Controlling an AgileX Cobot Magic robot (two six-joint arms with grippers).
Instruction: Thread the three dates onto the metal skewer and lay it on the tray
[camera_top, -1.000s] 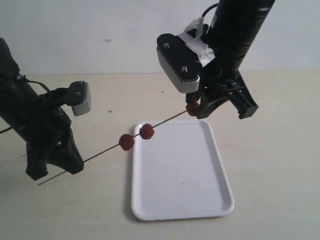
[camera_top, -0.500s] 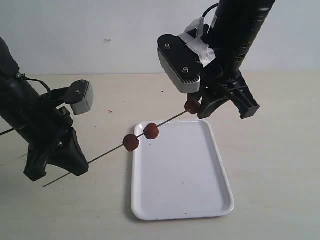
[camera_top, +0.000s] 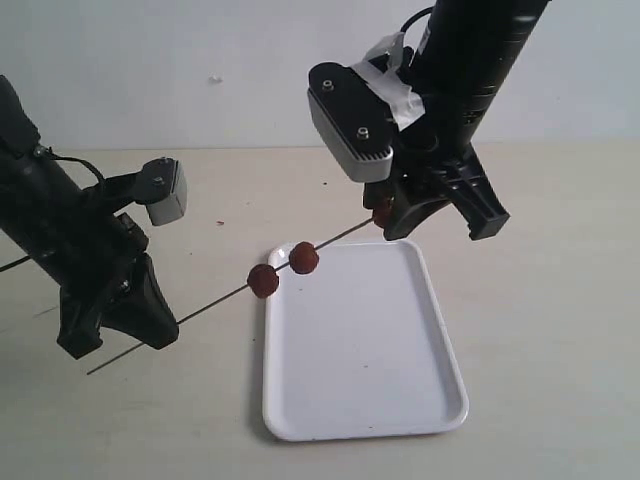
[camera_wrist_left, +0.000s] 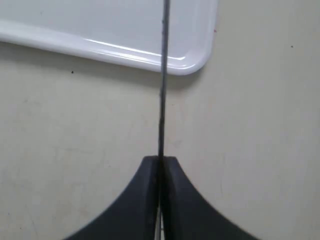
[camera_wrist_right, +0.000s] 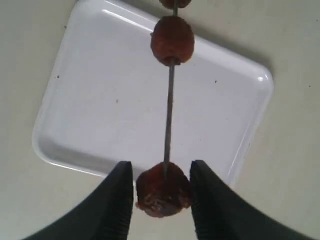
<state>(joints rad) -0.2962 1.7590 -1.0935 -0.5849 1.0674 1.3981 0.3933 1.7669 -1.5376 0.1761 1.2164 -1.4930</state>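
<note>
As my left gripper (camera_wrist_left: 160, 164), clamped on the skewer (camera_wrist_left: 161, 100), edges rightward, the tip enters the third date (camera_wrist_right: 162, 195) my right gripper (camera_wrist_right: 161, 172) holds.

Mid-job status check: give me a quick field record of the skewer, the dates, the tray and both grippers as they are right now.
left gripper: shut on the metal skewer near its bare end
right gripper: closed on the end date, which is on the skewer's tip
first date: threaded, nearest the left gripper
middle date: threaded, slightly apart from the first date
tray: holds no skewer or dates yet
</note>
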